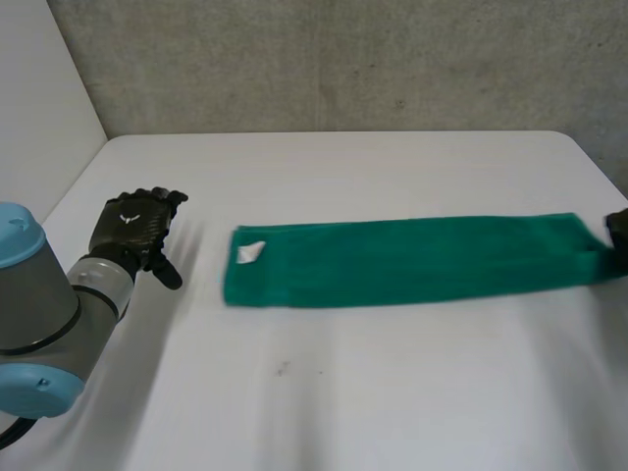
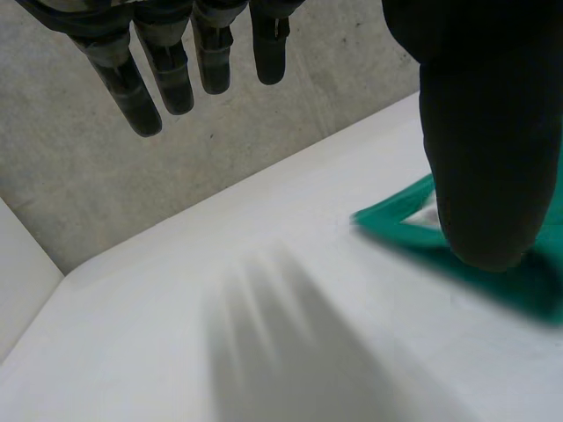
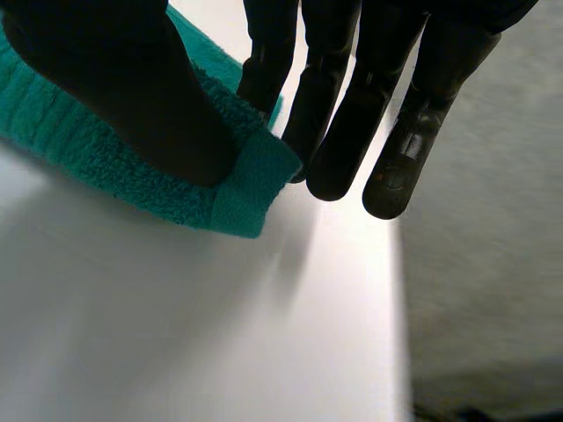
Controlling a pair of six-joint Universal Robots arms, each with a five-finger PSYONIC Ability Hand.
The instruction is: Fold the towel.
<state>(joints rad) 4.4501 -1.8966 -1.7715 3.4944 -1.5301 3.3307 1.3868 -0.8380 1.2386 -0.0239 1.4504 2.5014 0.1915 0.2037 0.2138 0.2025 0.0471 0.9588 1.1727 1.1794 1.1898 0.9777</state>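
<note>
A long green towel (image 1: 412, 260) lies folded in a strip across the white table (image 1: 343, 392), with a white label (image 1: 250, 252) near its left end. My right hand (image 1: 618, 231) is at the towel's right end. In the right wrist view its thumb (image 3: 132, 79) presses on top of the towel's end corner (image 3: 251, 189) and its fingers (image 3: 343, 114) curl at the far side, pinching the cloth. My left hand (image 1: 132, 231) hovers left of the towel, apart from it, fingers (image 2: 176, 79) straight and thumb (image 2: 484, 132) spread, with the towel's labelled corner (image 2: 396, 220) beyond the thumb.
A concrete wall (image 1: 343, 59) runs behind the table. The table's right edge (image 3: 400, 308) lies close to my right hand. Bare table stretches in front of the towel and behind it.
</note>
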